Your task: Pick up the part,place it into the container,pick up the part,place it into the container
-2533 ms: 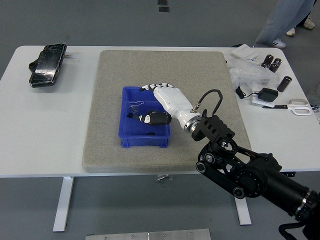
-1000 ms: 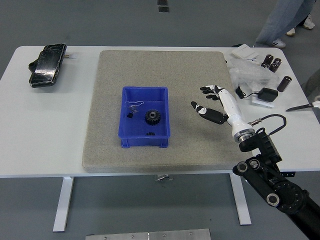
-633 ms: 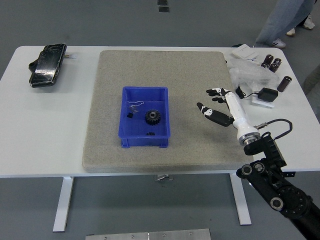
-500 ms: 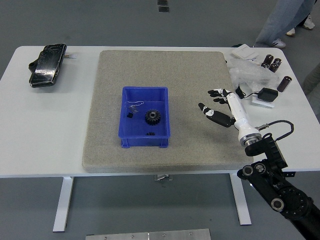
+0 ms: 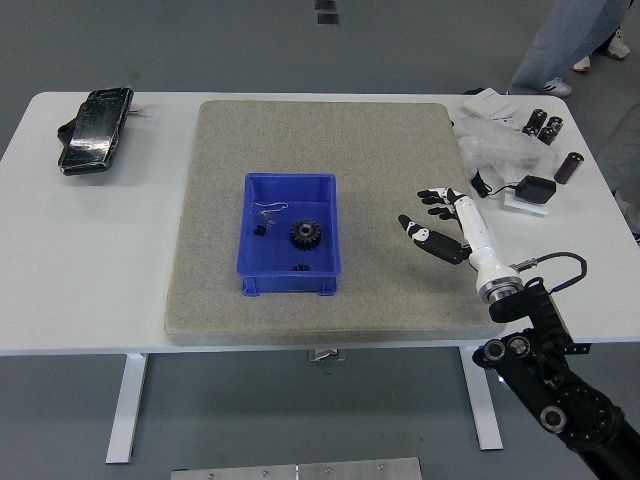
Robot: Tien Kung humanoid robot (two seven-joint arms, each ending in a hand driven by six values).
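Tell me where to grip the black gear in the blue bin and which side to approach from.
Grip the black gear across its toothed rim, coming straight down from above. It lies flat on the floor of the blue bin, whose walls block any sideways approach. The right hand, open over the mat, would likely reach in over the bin's right wall.

There is only one camera. It sits high up on the robot's side and looks forward and down. It is far enough back to show the whole white tabletop (image 5: 90,260), with its near edge at 6 o'clock and gray floor (image 5: 250,40) at 12 o'clock. The right arm (image 5: 545,385) comes in from 5 o'clock.
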